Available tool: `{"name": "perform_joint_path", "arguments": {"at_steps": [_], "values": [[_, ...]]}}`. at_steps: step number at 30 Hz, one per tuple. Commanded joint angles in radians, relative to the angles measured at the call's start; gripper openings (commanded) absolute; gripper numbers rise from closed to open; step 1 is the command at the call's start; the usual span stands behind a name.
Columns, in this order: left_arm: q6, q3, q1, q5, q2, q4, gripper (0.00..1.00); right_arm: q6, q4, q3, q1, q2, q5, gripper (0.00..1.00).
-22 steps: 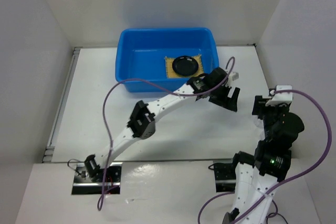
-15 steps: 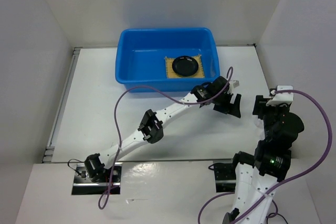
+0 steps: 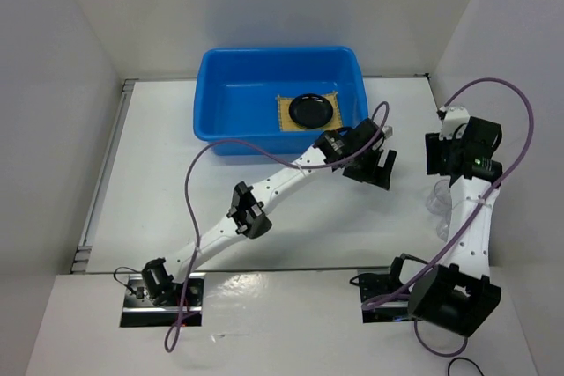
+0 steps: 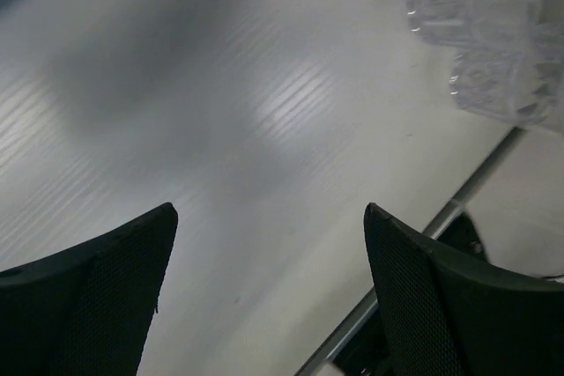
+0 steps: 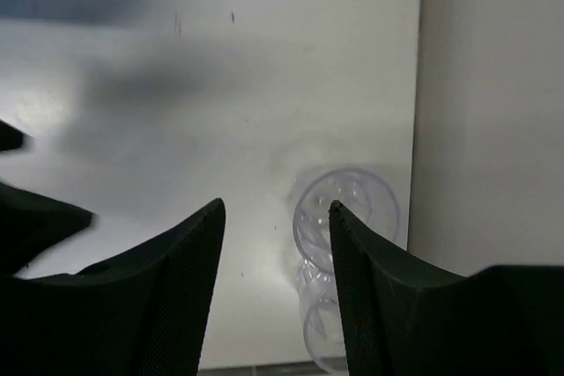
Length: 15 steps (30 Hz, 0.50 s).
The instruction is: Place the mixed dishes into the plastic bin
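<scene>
The blue plastic bin (image 3: 238, 99) stands at the back of the table. In it the tan mat (image 3: 289, 116) lies with the black dish (image 3: 312, 110) on top. The lime-green plate is out of view. A clear cup (image 3: 438, 195) stands by the right wall; it also shows in the right wrist view (image 5: 348, 217) with a second clear cup (image 5: 328, 328) lying against it. My left gripper (image 3: 374, 169) hangs open and empty over bare table right of the bin (image 4: 269, 210). My right gripper (image 3: 443, 163) is open and empty above the cups (image 5: 275, 209).
White walls close in the table on the left, back and right. The clear cups (image 4: 489, 33) sit against the right wall, a little right of the left gripper. A metal rail (image 3: 106, 173) runs along the table's left edge. Purple cables loop off both arms.
</scene>
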State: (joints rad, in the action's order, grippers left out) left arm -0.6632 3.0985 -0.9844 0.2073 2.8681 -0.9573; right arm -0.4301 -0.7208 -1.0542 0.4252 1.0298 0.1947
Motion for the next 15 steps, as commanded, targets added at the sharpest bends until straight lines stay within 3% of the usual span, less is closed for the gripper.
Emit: {"name": "perform_joint_path", "arguments": {"at_steps": [1, 3, 11, 15], "values": [[0.103, 0.038, -0.002, -0.257, -0.171, -0.328, 0.92, -0.148, -0.128, -0.004, 0.009, -0.004, -0.03, 0.56], [0.112, -0.085, -0.002, -0.327, -0.281, -0.337, 0.92, -0.168, -0.108, 0.045, 0.018, 0.021, -0.064, 0.56], [0.122, -0.204, 0.018, -0.394, -0.536, -0.337, 0.93, -0.2, -0.031, 0.106, 0.029, 0.124, -0.139, 0.56], [0.131, -0.349, 0.018, -0.474, -0.641, -0.337, 0.94, -0.219, -0.022, 0.117, 0.038, 0.162, -0.167, 0.56]]}}
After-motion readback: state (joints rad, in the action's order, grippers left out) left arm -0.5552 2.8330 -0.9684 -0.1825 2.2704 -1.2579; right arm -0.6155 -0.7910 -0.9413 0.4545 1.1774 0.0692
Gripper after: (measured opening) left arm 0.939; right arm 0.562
